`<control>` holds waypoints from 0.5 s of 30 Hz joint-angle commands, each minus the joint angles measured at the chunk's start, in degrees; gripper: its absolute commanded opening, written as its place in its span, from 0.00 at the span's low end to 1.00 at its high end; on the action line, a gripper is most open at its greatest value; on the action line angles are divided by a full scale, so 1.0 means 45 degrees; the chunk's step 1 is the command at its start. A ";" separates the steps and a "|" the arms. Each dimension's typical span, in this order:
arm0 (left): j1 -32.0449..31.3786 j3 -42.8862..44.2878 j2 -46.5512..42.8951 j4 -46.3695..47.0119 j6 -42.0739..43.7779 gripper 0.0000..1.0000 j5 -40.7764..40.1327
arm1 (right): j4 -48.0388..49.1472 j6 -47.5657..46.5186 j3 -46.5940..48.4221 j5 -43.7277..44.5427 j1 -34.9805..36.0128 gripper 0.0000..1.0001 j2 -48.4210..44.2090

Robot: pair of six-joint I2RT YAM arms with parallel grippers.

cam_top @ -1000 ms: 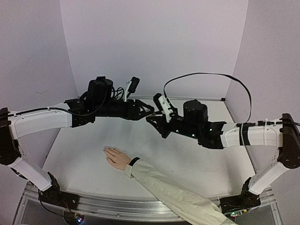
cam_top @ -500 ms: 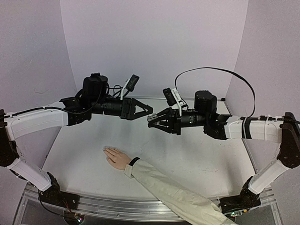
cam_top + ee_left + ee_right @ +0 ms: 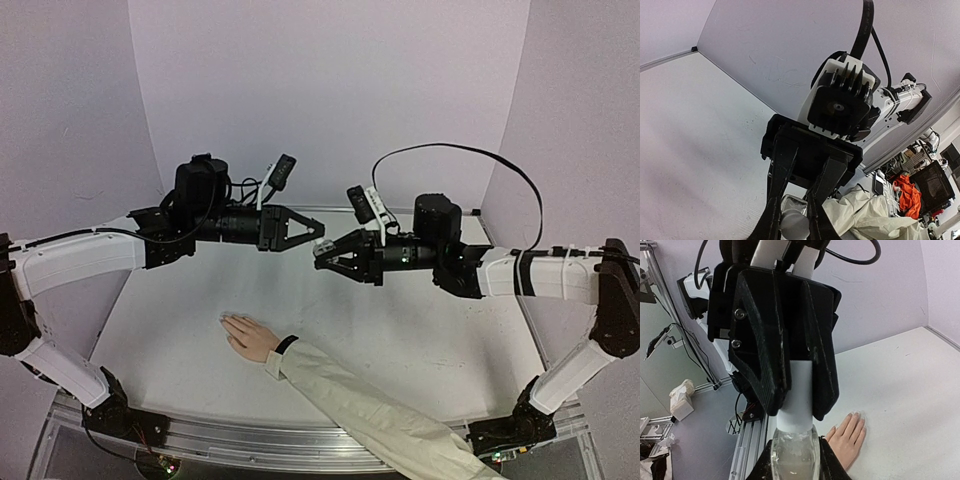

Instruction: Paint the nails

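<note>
Two arms meeting in mid-air above the tabletop (image 3: 420,340). The right claw (image 3: 794,451) is clamped on a clear bottle (image 3: 792,460). The left claw (image 3: 797,412) is pinched tight on the white cap (image 3: 799,387). The nails (image 3: 856,414) tip a hand (image 3: 250,337) lying flat on the tabletop, near and left of both claws.

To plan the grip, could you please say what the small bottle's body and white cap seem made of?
The small clear bottle body looks glossy and see-through, so glass or clear plastic. The white cylindrical cap is opaque, smooth and matte, probably plastic.
</note>
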 commanded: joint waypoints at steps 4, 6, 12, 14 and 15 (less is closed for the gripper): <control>-0.0034 0.0003 -0.0101 0.0310 -0.0471 0.00 -0.1119 | -0.0714 -0.1628 0.0629 0.6979 0.0916 0.00 -0.0609; -0.0035 0.0004 -0.0055 0.0064 -0.0669 0.00 -0.1759 | -0.1537 -0.2742 0.1103 1.5400 0.2541 0.00 -0.0197; -0.0036 0.0121 0.0055 -0.0748 -0.0841 0.00 -0.2784 | -0.0259 -0.4354 0.1443 1.9192 0.3399 0.00 0.0444; -0.0039 0.0183 0.0045 -0.0812 -0.0756 0.00 -0.2770 | -0.0022 -0.4407 0.1433 1.7539 0.3397 0.00 0.0462; -0.0035 0.0202 0.0027 -0.0813 -0.0712 0.00 -0.2754 | 0.0104 -0.4423 0.1383 1.6893 0.3400 0.00 0.0462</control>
